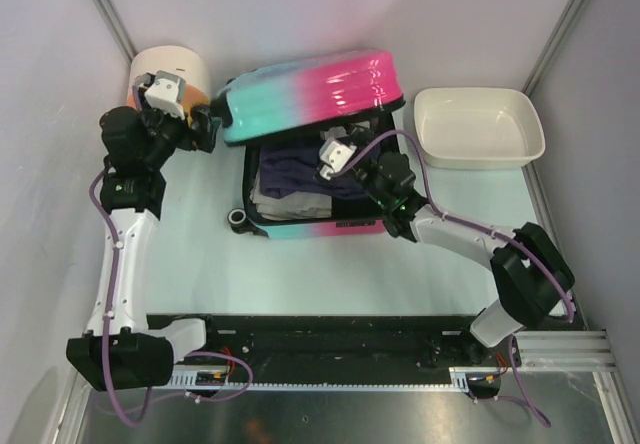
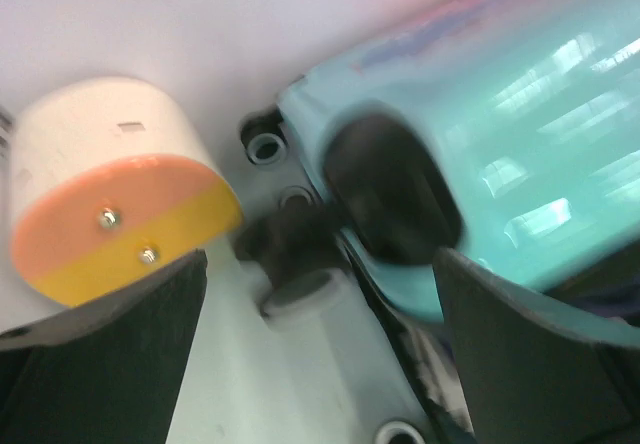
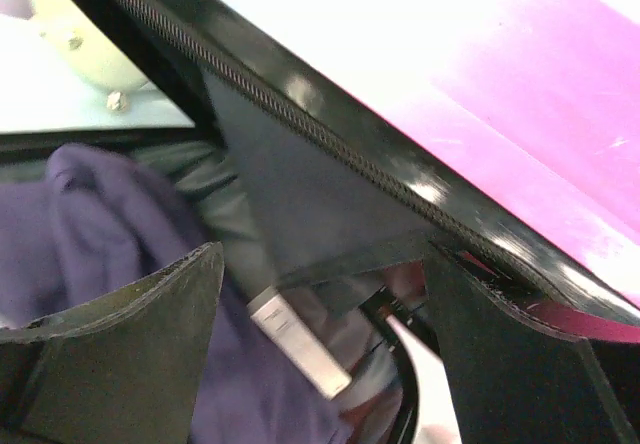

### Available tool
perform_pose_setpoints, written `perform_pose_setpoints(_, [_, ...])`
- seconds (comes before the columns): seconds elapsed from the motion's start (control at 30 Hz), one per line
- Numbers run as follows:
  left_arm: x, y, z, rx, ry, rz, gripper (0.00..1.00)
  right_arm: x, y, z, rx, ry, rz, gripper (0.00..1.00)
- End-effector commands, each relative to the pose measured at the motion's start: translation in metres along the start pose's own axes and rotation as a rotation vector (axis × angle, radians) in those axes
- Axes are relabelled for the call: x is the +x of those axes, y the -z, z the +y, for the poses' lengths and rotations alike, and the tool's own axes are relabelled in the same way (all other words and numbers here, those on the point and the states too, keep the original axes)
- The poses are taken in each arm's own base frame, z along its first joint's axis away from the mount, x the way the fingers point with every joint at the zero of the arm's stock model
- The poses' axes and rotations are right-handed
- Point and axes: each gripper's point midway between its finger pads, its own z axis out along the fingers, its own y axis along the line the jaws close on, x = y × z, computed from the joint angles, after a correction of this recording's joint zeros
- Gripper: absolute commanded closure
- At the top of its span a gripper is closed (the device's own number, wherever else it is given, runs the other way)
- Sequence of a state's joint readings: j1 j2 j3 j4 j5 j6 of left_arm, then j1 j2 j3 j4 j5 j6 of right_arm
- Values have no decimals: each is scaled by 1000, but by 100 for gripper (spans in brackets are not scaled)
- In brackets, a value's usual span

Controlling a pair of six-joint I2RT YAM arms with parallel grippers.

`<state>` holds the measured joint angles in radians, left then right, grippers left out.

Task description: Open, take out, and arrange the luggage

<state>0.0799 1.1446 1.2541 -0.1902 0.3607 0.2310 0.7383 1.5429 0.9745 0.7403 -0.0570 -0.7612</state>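
Seen from above, a pale table [image 1: 300, 274] holds the luggage [image 1: 310, 94] at the centre of the frame, a small hard-shell suitcase lying open with its glossy ribbed lid, teal shading to pink, tilted up at the far side. The lower shell has a dark fabric lining and holds folded clothes: a soft purple garment [image 1: 290, 169] and grey pieces beside it. The right gripper [image 3: 322, 264] reaches into the open case from the right, fingers spread and grasping nothing; its wrist view shows the purple cloth, the black zip along the lid's edge, and a small pale tab too blurred to identify. At the lid's left end the left gripper [image 2: 320, 264] is released, jaws wide, by a black wheel [image 2: 300, 289]. Beyond, upper left, stands a rounded cream-and-orange box [image 1: 170, 69]; upper right, a white rectangular basin [image 1: 430, 124]
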Motion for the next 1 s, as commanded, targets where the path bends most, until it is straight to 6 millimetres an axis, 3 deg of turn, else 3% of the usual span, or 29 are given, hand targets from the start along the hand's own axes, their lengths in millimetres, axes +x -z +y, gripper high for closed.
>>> perform_pose_setpoints(0.0, [1, 32, -26, 72, 370, 82, 0, -43, -21, -98, 271, 78, -152, 14])
perform_pose_setpoints(0.03, [3, 43, -33, 88, 399, 79, 0, -43, -24, -108, 293, 81, -155, 13])
perform_pose_setpoints(0.07, [5, 51, -27, 58, 421, 71, 0, -55, -29, -126, 331, 87, -184, 13])
perform_pose_setpoints(0.1, [16, 55, -30, 50, 468, 89, 0, -42, -35, -133, 340, 97, -167, 13])
perform_pose_setpoints(0.17, [22, 69, -32, 41, 488, 80, 0, -40, -42, -147, 360, 116, -177, 13])
perform_pose_setpoints(0.2, [42, 69, -35, 37, 517, 116, 0, -39, -52, -155, 374, 123, -187, 13])
perform_pose_setpoints(0.33, [84, 67, -50, 79, 558, 205, 0, -21, -77, -188, 426, 160, -177, 12])
perform_pose_setpoints(0.37, [94, 63, -52, 85, 564, 225, 0, -19, -81, -194, 438, 164, -175, 12])
perform_pose_setpoints(0.4, [116, 56, -52, 79, 597, 282, 0, -31, -85, -214, 481, 181, -203, 12])
perform_pose_setpoints(0.43, [125, 51, -54, 87, 606, 306, 0, -12, -97, -209, 473, 181, -174, 12])
perform_pose_setpoints(0.5, [146, 36, -55, 93, 620, 365, 0, -3, -104, -226, 513, 196, -161, 11])
perform_pose_setpoints(0.63, [165, 7, -70, 131, 587, 420, 2, 13, -125, -253, 577, 259, -153, 9])
perform_pose_setpoints(0.7, [172, -6, -70, 121, 541, 434, 2, 22, -125, -266, 609, 290, -139, 8])
perform_pose_setpoints(0.73, [183, -15, -78, 135, 531, 468, 3, 17, -125, -277, 629, 300, -143, 8])
perform_pose_setpoints(0.77, [189, -21, -77, 129, 517, 478, 3, 31, -131, -275, 623, 304, -125, 7])
perform_pose_setpoints(0.97, [238, -63, -75, 84, 522, 607, 6, 62, -125, -295, 642, 357, -67, 6])
